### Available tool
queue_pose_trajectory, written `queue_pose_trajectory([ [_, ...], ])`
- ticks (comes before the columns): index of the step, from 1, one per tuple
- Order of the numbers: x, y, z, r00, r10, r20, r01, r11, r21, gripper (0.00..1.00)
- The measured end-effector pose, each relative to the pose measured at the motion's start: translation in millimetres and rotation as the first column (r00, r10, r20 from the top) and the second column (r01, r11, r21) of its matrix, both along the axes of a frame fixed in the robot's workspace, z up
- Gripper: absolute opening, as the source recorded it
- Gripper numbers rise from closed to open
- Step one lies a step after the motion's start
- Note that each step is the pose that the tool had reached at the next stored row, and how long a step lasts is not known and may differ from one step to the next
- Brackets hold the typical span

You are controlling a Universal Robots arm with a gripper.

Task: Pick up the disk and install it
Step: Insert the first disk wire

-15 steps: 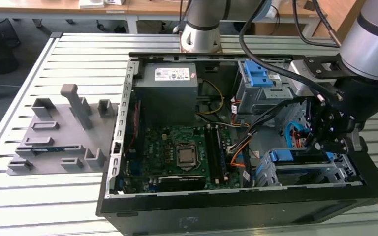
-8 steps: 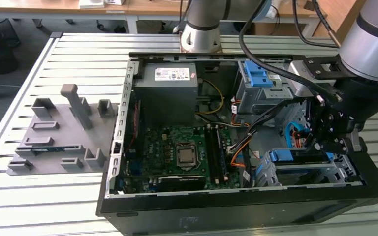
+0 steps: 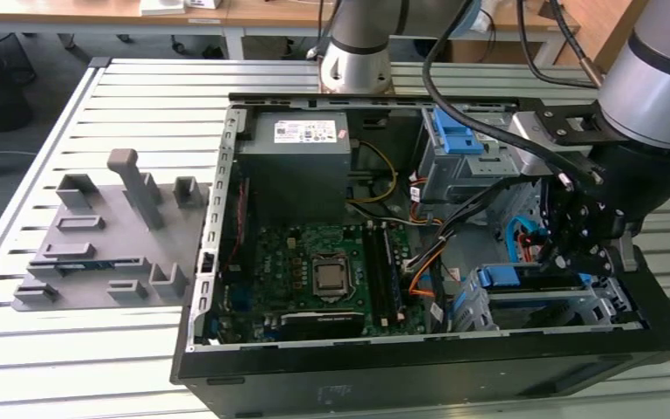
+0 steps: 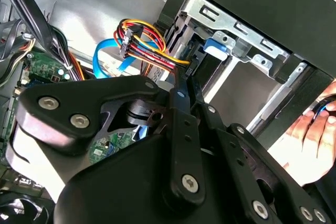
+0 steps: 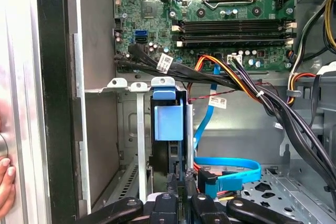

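- One disk (image 5: 169, 124), blue bracket tab facing out, sits on edge in the grey metal cage (image 5: 131, 129) at the computer case (image 3: 428, 367) corner; long axis runs down into the cage.
- Pincer (image 5: 181, 195) directly at its near end, fingers look pinched on the disk's edge.
- Disk looks partly seated.
- A hand (image 4: 315, 135) is outside the case wall beside the cage.
- Labels unreadable.

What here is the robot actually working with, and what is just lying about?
In the job: disk, end effector, metal bay.
Lying about: grey fixture, power supply, motherboard, person's hand.
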State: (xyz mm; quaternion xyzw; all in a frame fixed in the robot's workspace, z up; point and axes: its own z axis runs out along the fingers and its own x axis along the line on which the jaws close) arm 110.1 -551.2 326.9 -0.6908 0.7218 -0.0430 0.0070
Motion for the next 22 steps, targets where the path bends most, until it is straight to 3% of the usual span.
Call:
queue_pose_trajectory([
  [8,0.0,0.1,-0.8,1.0000,0.000,-0.0001,0.000,1.0000,0.0015,0.18],
  [11,0.0,0.0,2.6,1.0000,0.000,0.0000,0.000,1.0000,0.0008,0.30],
  [16,0.0,0.0,9.8,1.0000,0.000,-0.0013,0.000,1.0000,0.0007,0.30],
  [20,0.0,0.0,10.8,1.0000,0.000,-0.0017,0.000,1.0000,0.0012,0.30],
  [22,0.0,0.0,11.1,1.0000,0.000,-0.0017,0.000,1.0000,0.0007,0.22],
])
